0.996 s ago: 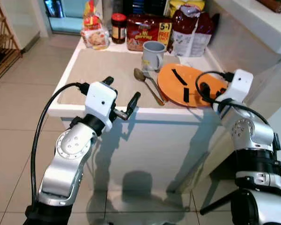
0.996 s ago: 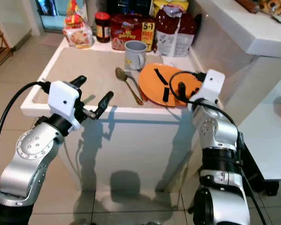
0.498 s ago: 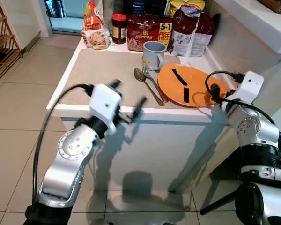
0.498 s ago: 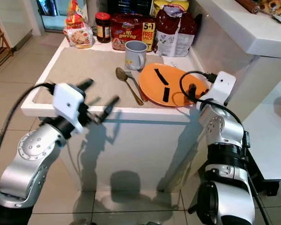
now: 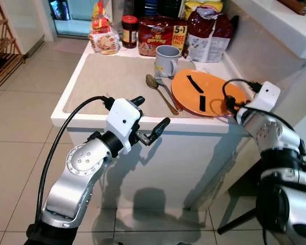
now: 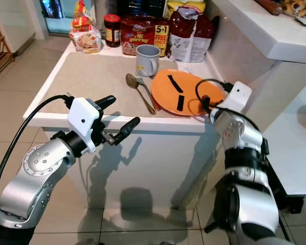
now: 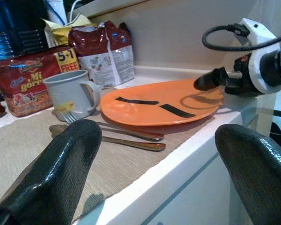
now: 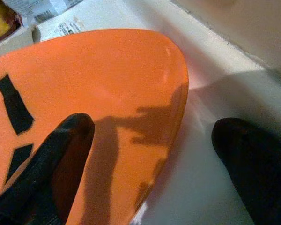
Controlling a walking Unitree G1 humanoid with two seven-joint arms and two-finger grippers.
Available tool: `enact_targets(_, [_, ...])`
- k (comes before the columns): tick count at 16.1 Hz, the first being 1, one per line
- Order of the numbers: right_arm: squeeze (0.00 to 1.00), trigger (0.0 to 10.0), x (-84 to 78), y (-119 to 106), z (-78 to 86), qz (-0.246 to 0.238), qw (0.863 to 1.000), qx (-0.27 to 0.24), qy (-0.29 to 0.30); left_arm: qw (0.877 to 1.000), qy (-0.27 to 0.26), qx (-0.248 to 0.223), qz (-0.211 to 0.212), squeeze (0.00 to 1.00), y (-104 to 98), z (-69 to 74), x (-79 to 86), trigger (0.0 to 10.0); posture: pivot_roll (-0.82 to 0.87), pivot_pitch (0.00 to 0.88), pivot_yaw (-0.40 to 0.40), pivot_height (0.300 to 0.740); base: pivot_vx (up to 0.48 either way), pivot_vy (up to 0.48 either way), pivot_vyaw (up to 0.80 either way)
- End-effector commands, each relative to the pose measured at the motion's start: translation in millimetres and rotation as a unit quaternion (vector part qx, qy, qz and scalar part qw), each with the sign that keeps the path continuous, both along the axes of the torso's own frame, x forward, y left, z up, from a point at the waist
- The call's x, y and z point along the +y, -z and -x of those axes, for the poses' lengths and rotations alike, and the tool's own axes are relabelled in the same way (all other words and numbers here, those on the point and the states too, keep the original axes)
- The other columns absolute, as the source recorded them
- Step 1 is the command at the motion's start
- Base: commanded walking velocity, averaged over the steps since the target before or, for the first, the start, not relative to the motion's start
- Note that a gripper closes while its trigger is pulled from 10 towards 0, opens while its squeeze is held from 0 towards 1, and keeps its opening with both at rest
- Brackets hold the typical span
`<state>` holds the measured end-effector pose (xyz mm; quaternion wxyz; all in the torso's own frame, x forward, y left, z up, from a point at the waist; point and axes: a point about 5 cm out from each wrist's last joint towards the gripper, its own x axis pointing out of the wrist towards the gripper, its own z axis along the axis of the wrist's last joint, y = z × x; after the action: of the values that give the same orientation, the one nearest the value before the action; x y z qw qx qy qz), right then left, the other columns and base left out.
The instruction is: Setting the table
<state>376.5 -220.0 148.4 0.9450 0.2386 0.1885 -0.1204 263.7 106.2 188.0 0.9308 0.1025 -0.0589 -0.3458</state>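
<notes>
Right pincer (image 8: pixel 145 154): returned to orange plate (image 5: pixel 206 92) rim, fingers apart astride it, gripping nothing; grasp next. Left pincer (image 5: pixel 150 118): open, empty, moved right.

White table (image 5: pixel 92 115) with a beige mat (image 5: pixel 117 76)
An oval orange plate (image 5: pixel 206 92), metal spoon (image 5: pixel 158 89), fork (image 5: pixel 168 92) and grey mug (image 5: pixel 167 58) lie on it; food packets (image 5: pixel 160 34) and a jar (image 5: pixel 129 29) line the far edge.

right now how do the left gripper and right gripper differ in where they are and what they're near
The left gripper hangs in front of the table's near edge, off the surface; the right gripper is at the orange plate, one finger over the plate and the other over the white tabletop, straddling its rim. The left gripper is near nothing; the right gripper is not yet closed on the plate. Both are open.
</notes>
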Motion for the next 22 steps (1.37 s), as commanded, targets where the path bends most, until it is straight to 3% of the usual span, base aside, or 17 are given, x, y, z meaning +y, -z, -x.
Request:
enact_targets(1, [0.00,10.0,-2.1,8.2,1.5,-0.032,0.999,0.014,0.005,1.000,0.014,-0.005,0.001,0.00,-4.5,2.4,-3.5,10.0,0.10,0.000,-0.082,0.740,0.000,0.000,0.00])
enact_targets(5, [0.00,10.0,5.3,-7.9,-9.4,-0.099,0.995,-0.017,-0.014,1.000,0.014,-0.008,-0.002,0.00,-4.9,2.4,-2.2,10.0,0.10,0.000,-0.087,0.740,0.000,0.000,0.00])
enact_targets(14, [0.00,10.0,19.6,-18.1,-18.0,-0.158,0.986,-0.034,-0.050,1.000,0.010,-0.010,-0.004,0.00,-4.7,3.6,-1.1,10.0,0.11,0.000,-0.099,0.740,0.000,0.000,0.00])
enact_targets(15, [0.00,2.2,19.7,-17.4,-17.7,-0.159,0.985,-0.034,-0.051,1.000,0.009,-0.010,-0.003,0.00,-4.6,3.8,-1.2,10.0,0.11,0.000,-0.099,0.740,0.000,0.000,0.00])
enact_targets(16, [0.00,0.4,19.6,-17.0,-17.6,-0.161,0.985,-0.033,-0.052,1.000,0.009,-0.010,-0.003,0.00,-4.5,3.9,-1.2,10.0,0.11,0.000,-0.099,0.740,0.000,0.000,0.00])
enact_targets(22, [0.00,0.0,14.6,-14.1,-15.9,-0.165,0.985,-0.031,-0.049,1.000,0.011,-0.009,-0.002,0.00,-3.6,3.8,-3.0,10.0,0.10,0.000,-0.097,0.740,0.000,0.000,0.00])
